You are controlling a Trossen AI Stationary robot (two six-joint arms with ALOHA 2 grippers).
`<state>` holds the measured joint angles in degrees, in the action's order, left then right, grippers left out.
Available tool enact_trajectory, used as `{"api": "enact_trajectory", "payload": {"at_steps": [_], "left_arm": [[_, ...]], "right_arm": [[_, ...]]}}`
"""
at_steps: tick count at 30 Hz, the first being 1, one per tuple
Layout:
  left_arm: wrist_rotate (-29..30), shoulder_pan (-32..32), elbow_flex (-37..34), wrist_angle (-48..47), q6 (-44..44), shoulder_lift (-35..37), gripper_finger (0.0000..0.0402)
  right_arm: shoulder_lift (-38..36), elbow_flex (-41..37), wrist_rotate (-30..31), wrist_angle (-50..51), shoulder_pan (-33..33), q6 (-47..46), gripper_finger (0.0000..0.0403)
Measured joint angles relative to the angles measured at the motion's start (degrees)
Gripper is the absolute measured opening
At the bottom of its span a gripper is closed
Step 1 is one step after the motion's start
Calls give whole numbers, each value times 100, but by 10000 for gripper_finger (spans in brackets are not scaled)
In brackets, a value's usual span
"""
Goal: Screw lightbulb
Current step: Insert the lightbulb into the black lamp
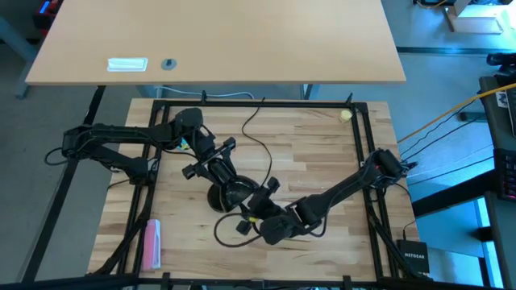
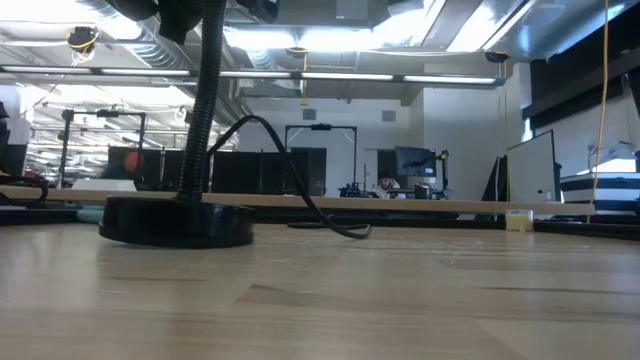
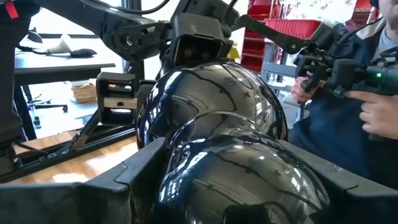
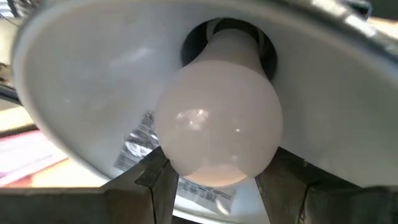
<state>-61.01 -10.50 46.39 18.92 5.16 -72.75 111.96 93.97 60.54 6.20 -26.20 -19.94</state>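
Lamp: a black desk lamp stands near the middle of the wooden table (image 1: 322, 153); its round base (image 2: 177, 222) sits flat on the wood, and a ribbed bendy neck (image 2: 205, 110) rises from it.
Lamp shade: glossy black outside (image 3: 211, 99), white inside (image 4: 93, 93); it is held off the table, above and just beside the base.
Lightbulb: the white frosted lightbulb (image 4: 217, 134) sits in the middle of the shade's white inside, its narrow end in the dark socket hole.
Right gripper: the right gripper (image 4: 214, 180) reaches toward the lamp from the table's right side; its fingers (image 4: 152, 177) are part open, just short of the round part of the lightbulb.
Left gripper: the left gripper (image 3: 230, 186) comes to the lamp from the table's left side; its fingers (image 3: 134, 177) clamp the glossy outside of the shade from either side.
Cord: a black cord (image 1: 262, 145) runs from the lamp toward the table's far edge.
Ball: a small pale yellow ball (image 1: 346, 115) lies near the far right corner, well apart from the lamp.
Pink thing: a pink flat object (image 1: 151, 243) lies near the front left corner, well apart from the lamp.
Person: beyond the lamp, a person's hand (image 3: 379, 112) holds a dark controller handle.
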Motion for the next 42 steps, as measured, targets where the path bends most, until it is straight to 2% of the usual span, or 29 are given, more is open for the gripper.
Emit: {"api": "enact_trajectory", "payload": {"at_steps": [13, 30, 35, 42], "left_arm": [[-29, 66, -11, -24, 230, -7, 251], [41, 76, -20, -11, 382, -9, 251], [59, 76, -20, -29, 403, -4, 251], [248, 76, -26, -22, 460, 0, 251]], "right_arm": [[-22, 11, -197, 305, 0, -1342, 184], [-243, 19, -472, 1049, 25, -1384, 166], [-399, -604, -534, 417, 66, -1604, 164], [-959, -2012, -582, -1728, 92, -1268, 146]]}}
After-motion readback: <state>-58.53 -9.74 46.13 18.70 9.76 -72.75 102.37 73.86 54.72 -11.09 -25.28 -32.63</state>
